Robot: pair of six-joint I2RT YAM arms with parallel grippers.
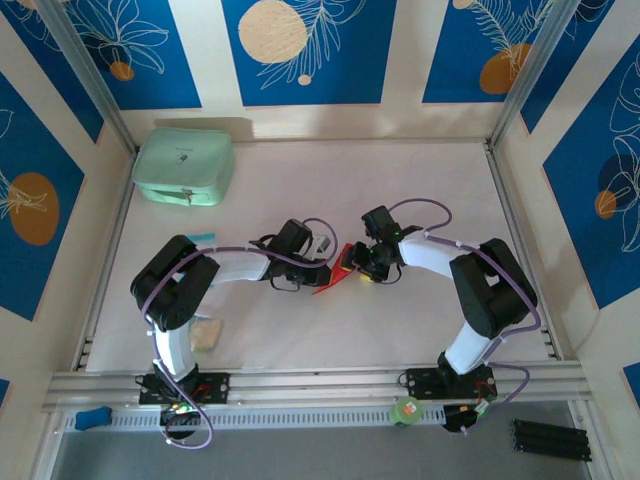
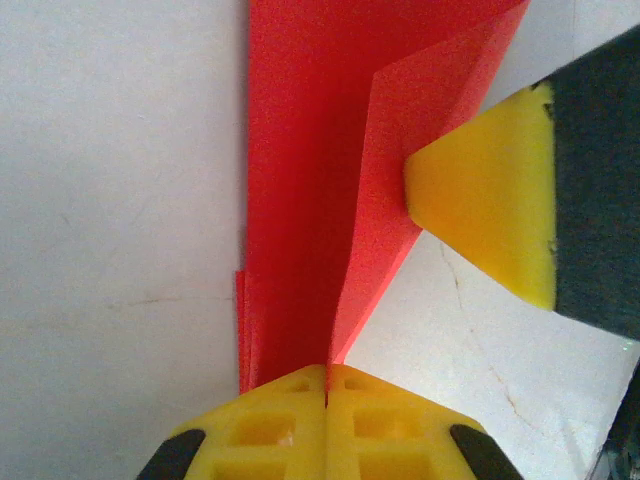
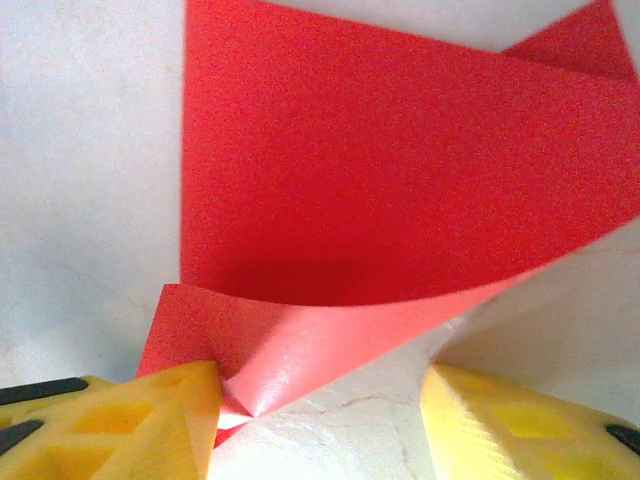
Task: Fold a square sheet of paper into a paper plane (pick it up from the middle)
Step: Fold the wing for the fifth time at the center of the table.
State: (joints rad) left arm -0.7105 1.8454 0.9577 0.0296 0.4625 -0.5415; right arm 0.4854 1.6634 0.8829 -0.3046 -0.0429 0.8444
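Here, red paper (image 2: pixel 300 200) in closed left jaws, corner between open right jaws.

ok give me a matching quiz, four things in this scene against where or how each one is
1 left gripper
2 right gripper
3 red paper
4 mint-green case

a far left corner of the table
b jaws apart
c shut on the paper
d mid-table, between both grippers

Pairs: 1-c, 2-b, 3-d, 4-a
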